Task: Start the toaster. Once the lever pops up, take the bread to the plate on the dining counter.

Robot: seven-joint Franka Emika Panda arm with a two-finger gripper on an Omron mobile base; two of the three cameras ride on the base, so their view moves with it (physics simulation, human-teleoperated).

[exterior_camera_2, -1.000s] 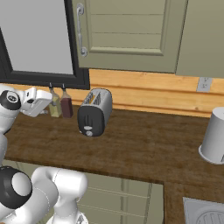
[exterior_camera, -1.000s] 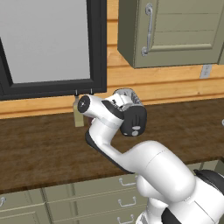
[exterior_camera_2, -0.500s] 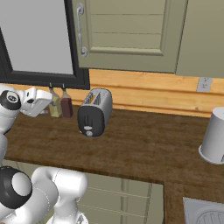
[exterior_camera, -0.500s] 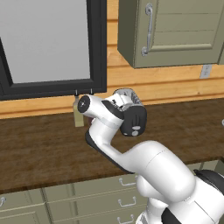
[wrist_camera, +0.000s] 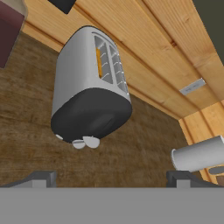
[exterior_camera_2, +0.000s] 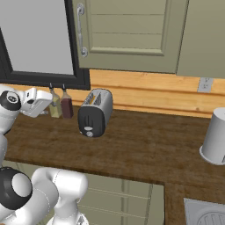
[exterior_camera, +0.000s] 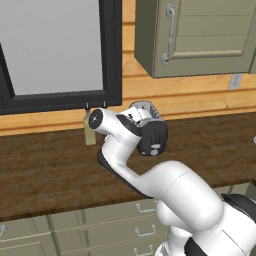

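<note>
Toaster (exterior_camera_2: 94,113) sits on the dark wood worktop (exterior_camera_2: 145,149) by the back wall, black end panel facing out w/ lever (wrist_camera: 91,141) low on it; orange-tan bread (wrist_camera: 99,62) edge shows in one slot. Tool (exterior_camera_2: 38,102) hovers left of the toaster, apart from it, jaws wide, nothing held. Two bottles (exterior_camera_2: 61,105) stand between them; grey canister (exterior_camera_2: 215,137) far right.

Toaster (exterior_camera_2: 95,112) – silver-grey body, black end panel; orange-tan bread (wrist_camera: 99,62) edge in one slot. Worktop (exterior_camera_2: 145,151) – dark brown woodgrain. Canister (exterior_camera_2: 216,136), right edge – pale grey.
</note>
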